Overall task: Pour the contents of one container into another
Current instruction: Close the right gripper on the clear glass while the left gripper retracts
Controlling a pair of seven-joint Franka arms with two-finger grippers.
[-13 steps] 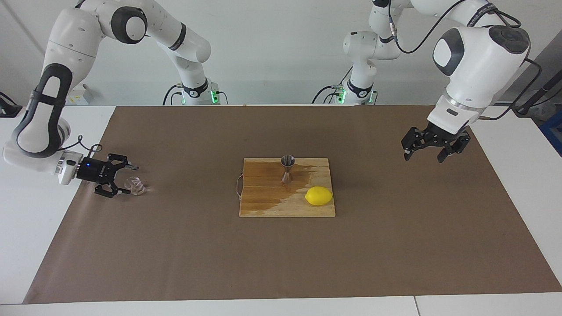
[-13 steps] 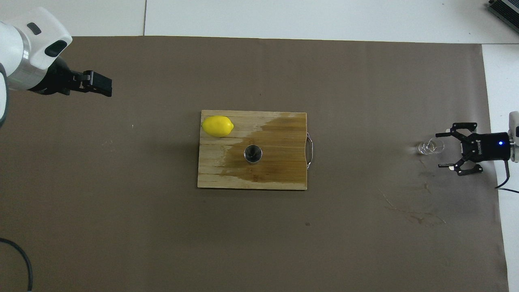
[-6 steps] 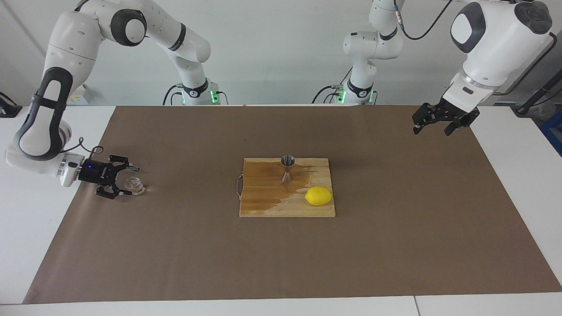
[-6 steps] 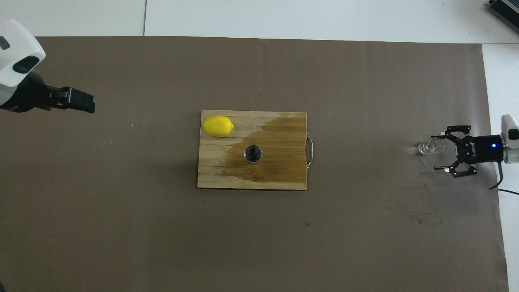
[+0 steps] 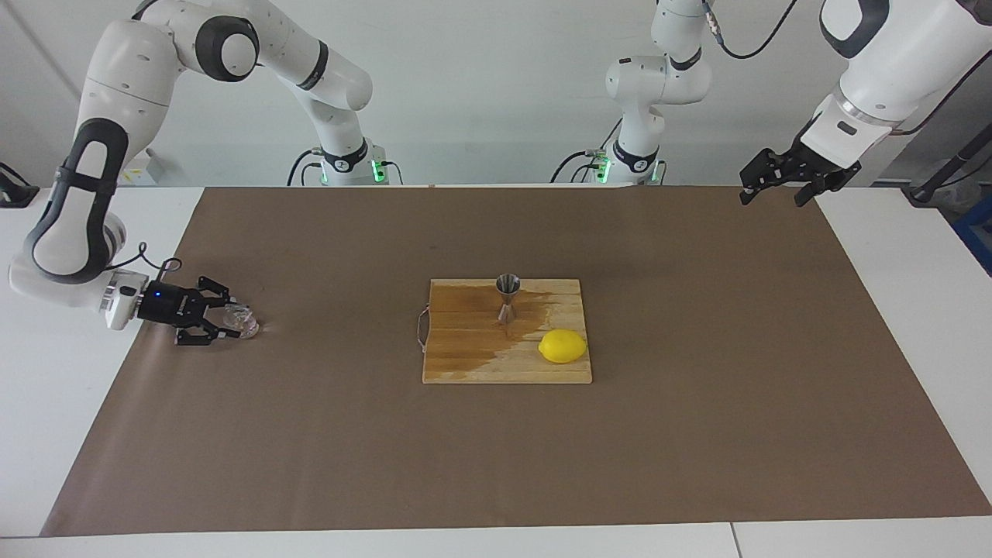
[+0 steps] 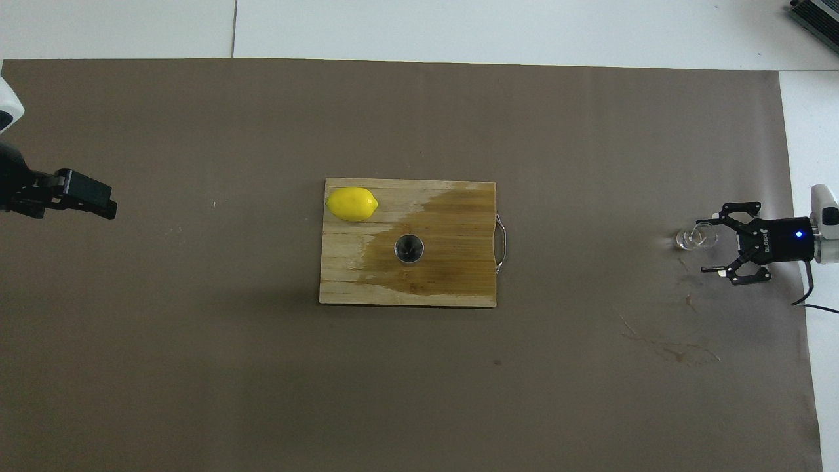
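Observation:
The clear glass cup (image 5: pixel 242 322) (image 6: pixel 696 237) stands on the brown paper toward the right arm's end of the table. My right gripper (image 5: pixel 232 319) (image 6: pixel 714 246) lies low and level at the cup, whose side sits in its mouth. I cannot see whether it touches the glass. The steel jigger (image 5: pixel 508 298) (image 6: pixel 409 249) stands upright on the wooden board (image 5: pixel 465 364) (image 6: pixel 459 282) in the middle of the table. My left gripper (image 5: pixel 773 198) (image 6: pixel 98 200) hangs open and empty, high over the paper's edge at the left arm's end.
A yellow lemon (image 5: pixel 563 346) (image 6: pixel 352 204) lies on the board's corner, farther from the robots than the jigger. A dark wet patch (image 6: pixel 452 229) covers much of the board. Faint stains (image 6: pixel 675 351) mark the paper near the right arm's end.
The left arm has lifted and drawn back toward the robots' end of the table. In the facing view the right gripper has narrowed about the cup. The cup and jigger have not moved.

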